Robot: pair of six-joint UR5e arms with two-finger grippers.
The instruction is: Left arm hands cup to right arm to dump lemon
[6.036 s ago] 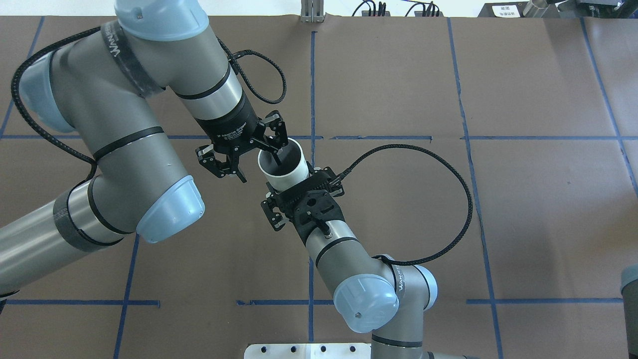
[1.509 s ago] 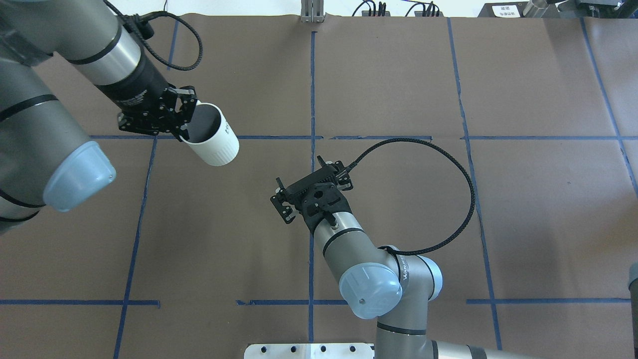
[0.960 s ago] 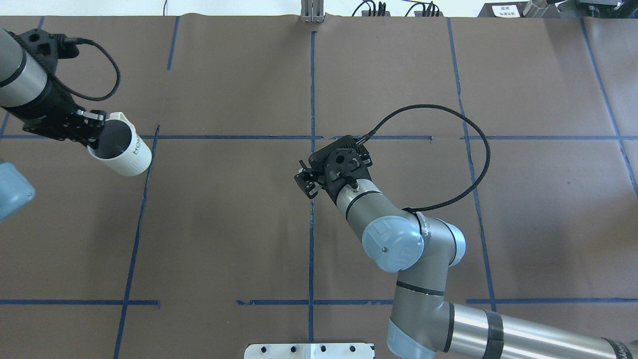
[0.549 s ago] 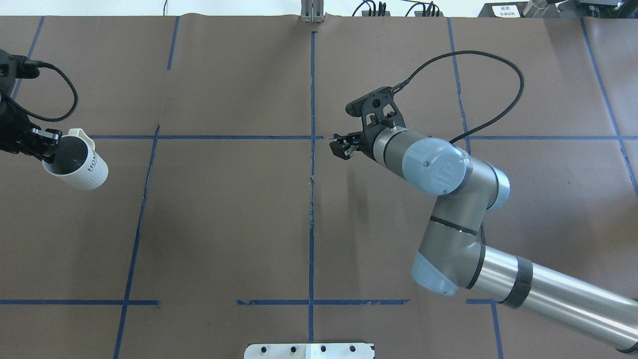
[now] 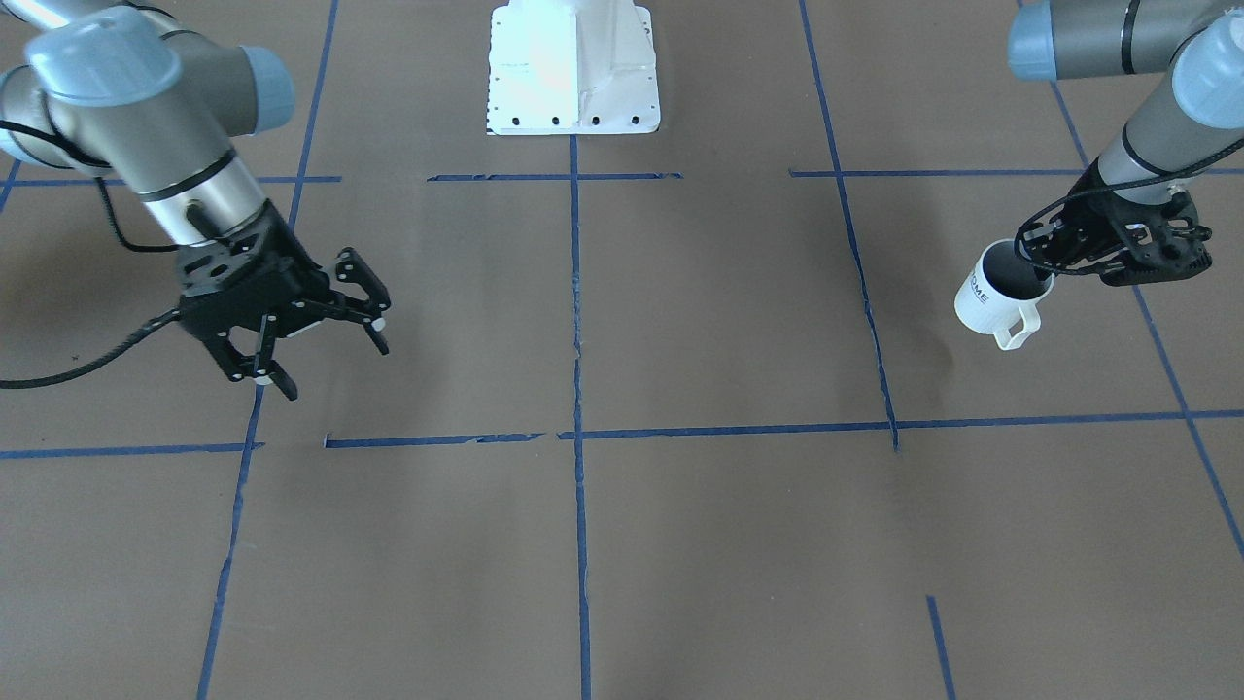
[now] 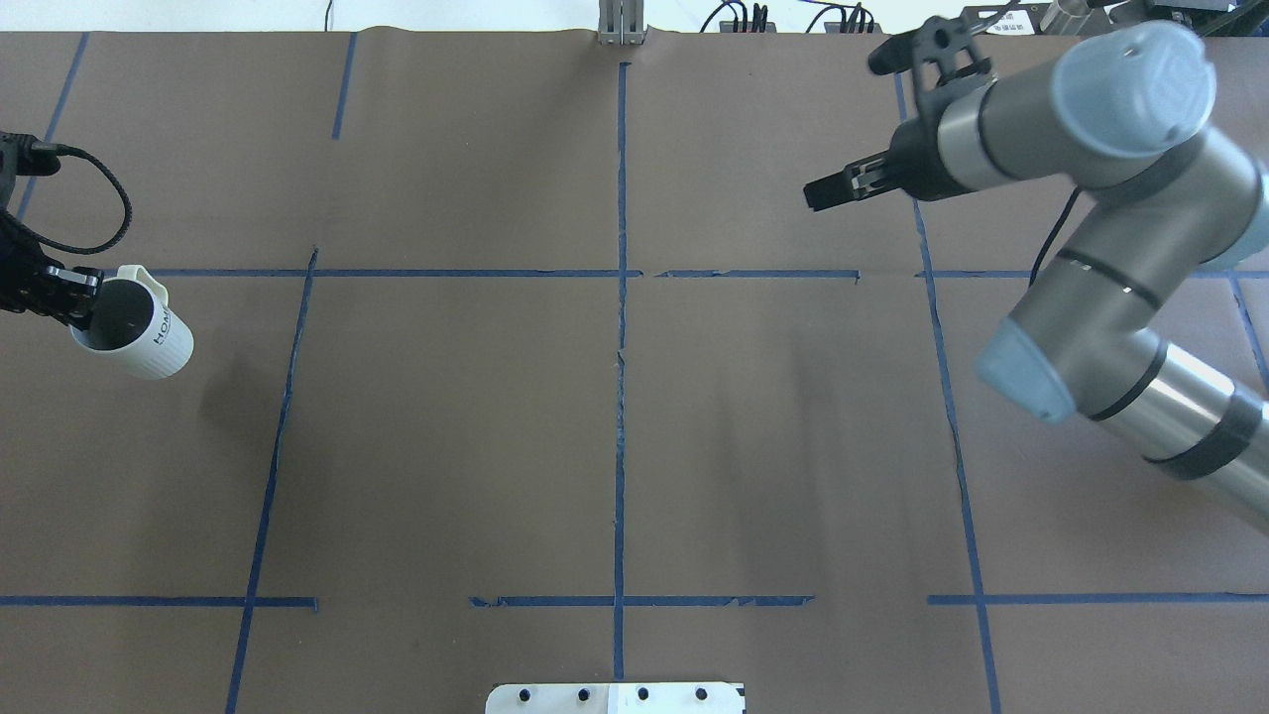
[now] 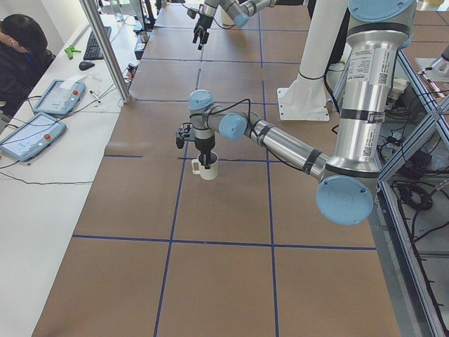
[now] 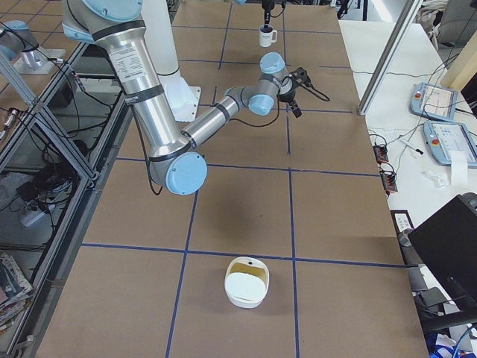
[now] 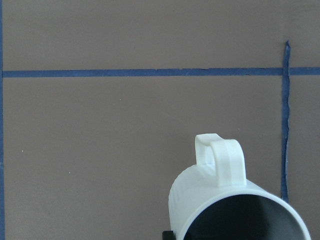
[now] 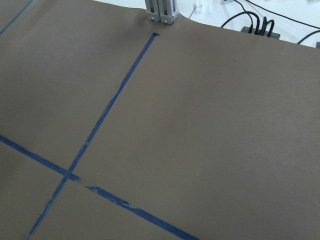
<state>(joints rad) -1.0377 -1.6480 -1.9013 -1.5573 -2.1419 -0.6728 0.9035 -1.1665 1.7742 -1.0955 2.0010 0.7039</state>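
The white ribbed cup (image 6: 139, 325) with dark lettering hangs tilted in my left gripper (image 6: 79, 297) over the left part of the table. The gripper is shut on the rim, with one finger inside. The front view shows the cup (image 5: 996, 292) and left gripper (image 5: 1042, 264), handle towards the camera. The left wrist view shows the cup's (image 9: 225, 205) handle and dark inside, and no lemon is visible. My right gripper (image 5: 335, 367) is open and empty above the table. In the overhead view it (image 6: 828, 190) is at the back right, far from the cup.
A white bowl-like container (image 8: 246, 282) sits at the table's end on my right. The white base plate (image 5: 573, 68) is at my side of the brown, blue-taped table (image 6: 446, 446). An operator (image 7: 17, 49) and tablets (image 7: 28, 137) are at a side desk.
Both grippers were at the cup mid-table. The left arm has carried the cup to the left. The right gripper, empty, has swung away to the back right.
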